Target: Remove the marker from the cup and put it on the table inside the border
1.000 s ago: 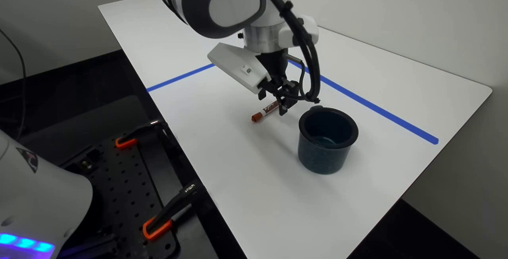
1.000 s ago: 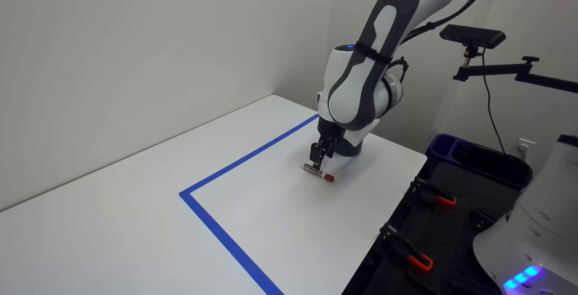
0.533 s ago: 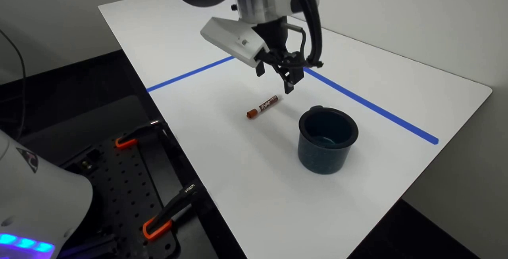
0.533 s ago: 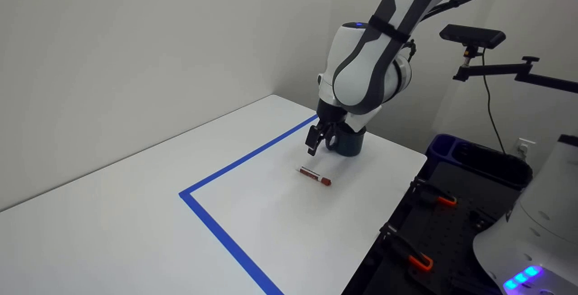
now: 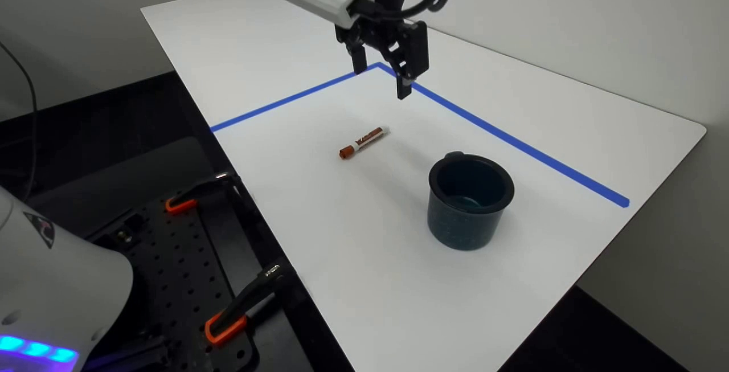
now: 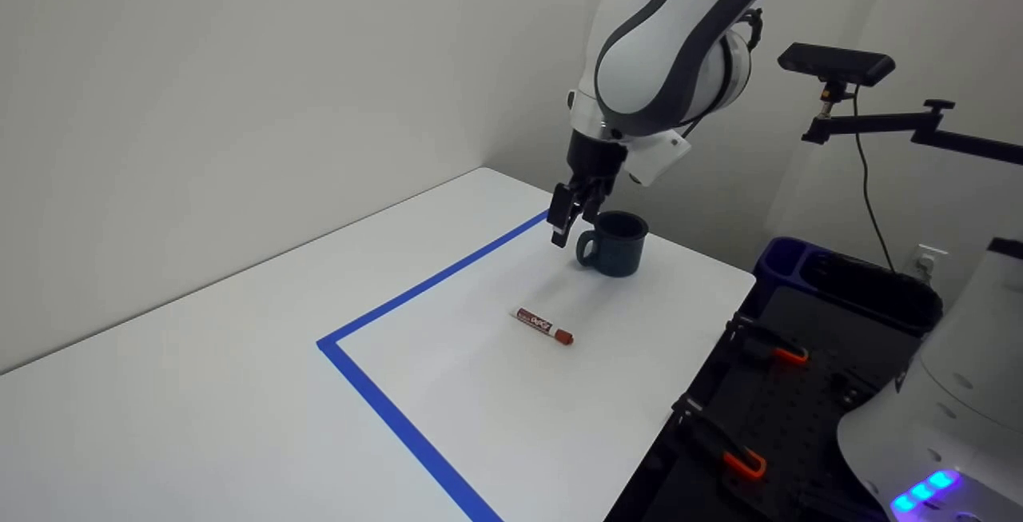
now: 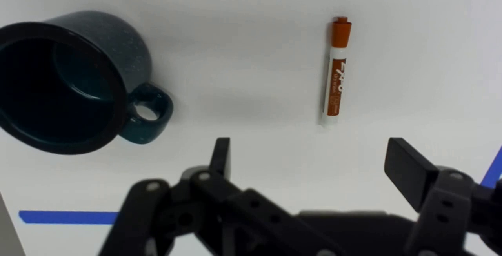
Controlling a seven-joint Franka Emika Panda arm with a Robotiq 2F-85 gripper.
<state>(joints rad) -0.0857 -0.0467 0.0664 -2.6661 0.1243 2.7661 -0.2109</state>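
Observation:
The marker, brown with a white band and an orange-brown cap, lies flat on the white table inside the blue tape border. It shows in both exterior views [image 5: 364, 142] [image 6: 542, 325] and in the wrist view [image 7: 337, 75]. The dark teal cup [image 5: 464, 227] stands upright beside it, apart from it; its inside shows no marker. The cup also shows in an exterior view [image 6: 622, 254] and at the left of the wrist view [image 7: 127, 48]. My gripper [image 5: 382, 82] is open and empty, raised above the table. Its spread fingers show in the wrist view [image 7: 308, 150], with the marker beyond them.
The blue tape border [image 5: 512, 139] runs along the far side and one end of the table [image 6: 200, 410]. A wall stands behind the table's far edge. Orange-tipped clamps [image 5: 225, 326] sit by the robot base. A dark blue bin [image 6: 779, 258] stands past the table.
My gripper has risen from the marker, well up off the table. The marker has rolled a little away from the cup. The cup has not moved.

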